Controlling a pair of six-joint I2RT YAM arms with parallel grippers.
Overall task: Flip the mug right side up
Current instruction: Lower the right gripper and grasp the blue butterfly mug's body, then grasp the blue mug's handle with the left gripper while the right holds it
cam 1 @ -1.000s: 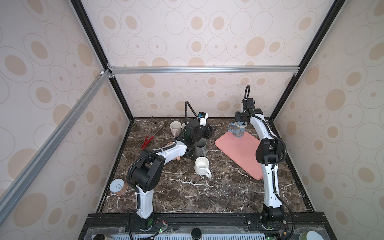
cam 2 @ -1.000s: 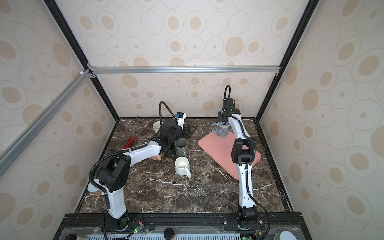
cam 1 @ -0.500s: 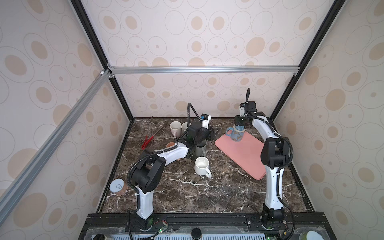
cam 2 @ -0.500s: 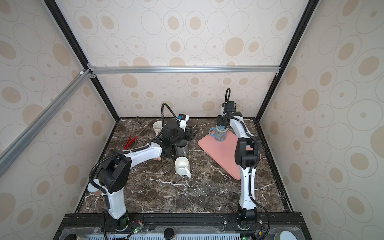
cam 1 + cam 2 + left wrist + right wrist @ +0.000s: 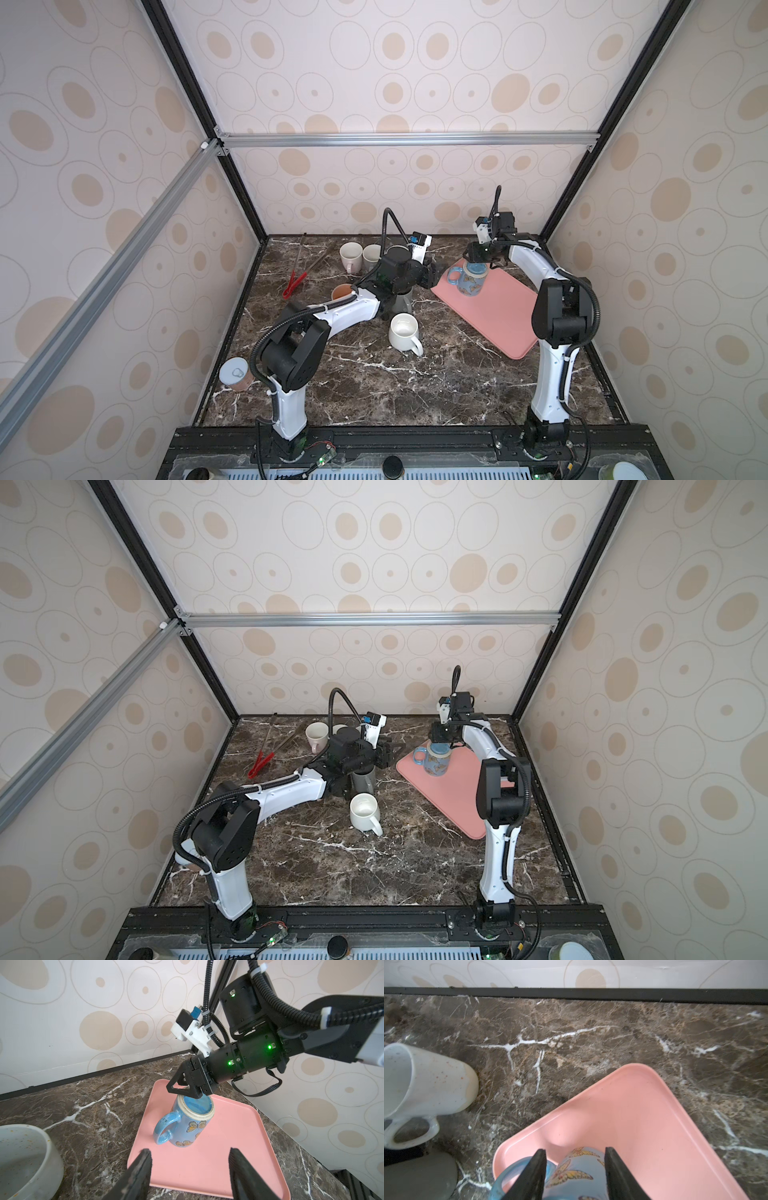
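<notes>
The mug (image 5: 469,282) (image 5: 436,764) is blue with butterflies. It stands mouth down and slightly tilted on the far-left corner of the pink tray (image 5: 498,316) (image 5: 207,1167), its handle pointing left. In the left wrist view the mug (image 5: 191,1126) shows its blue underside. My right gripper (image 5: 478,262) (image 5: 575,1150) comes down from above and is shut on the mug (image 5: 577,1172) near its base, one finger between handle and body. My left gripper (image 5: 432,274) (image 5: 190,1153) hovers open and empty just left of the tray.
A white mug (image 5: 403,332) stands upright mid-table and a grey cup (image 5: 402,303) sits under my left arm. Two white cups (image 5: 351,255) stand at the back, with red tongs (image 5: 296,282), a brown cup (image 5: 343,292) and a lidded paper cup (image 5: 237,374) on the left.
My right gripper turned and moved the mug across the tray. My left gripper moved right, toward the tray's edge.
</notes>
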